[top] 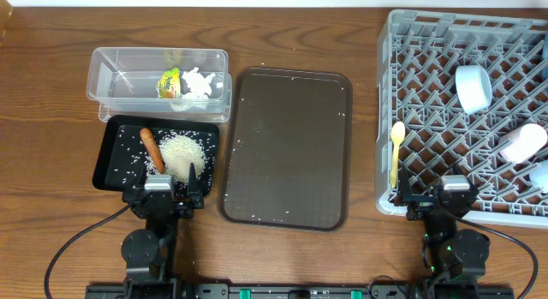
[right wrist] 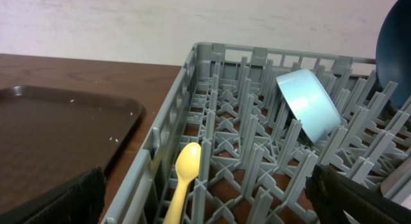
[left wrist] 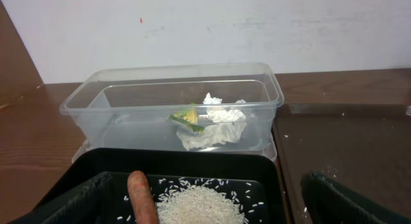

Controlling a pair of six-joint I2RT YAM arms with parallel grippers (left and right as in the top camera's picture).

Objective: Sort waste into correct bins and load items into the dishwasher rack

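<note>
The clear tub (top: 120, 76) holds the yellow-green wrapper (top: 169, 81) (left wrist: 186, 116) and the white tissue (top: 199, 85) (left wrist: 218, 124). In front of it, the black tray (top: 116, 175) holds the rice heap (top: 181, 152) (left wrist: 199, 205) and the orange stick (top: 151, 149) (left wrist: 141, 197). My left gripper (top: 171, 181) (left wrist: 205, 211) stands open at the tray's near edge, empty. The grey rack (top: 428, 42) carries the yellow spoon (top: 396, 149) (right wrist: 186, 172), a pale blue bowl (top: 473, 86) (right wrist: 308, 102), a pale cup (top: 524, 143) and the dark blue bowl (right wrist: 395, 51). My right gripper (top: 445, 186) (right wrist: 209, 205) is open at the rack's near edge.
A large dark brown serving tray (top: 287, 149) lies between the bins and the rack, with a few stray rice grains on it. A light blue cup (top: 541, 175) shows at the rack's right edge. A white wall stands behind the table.
</note>
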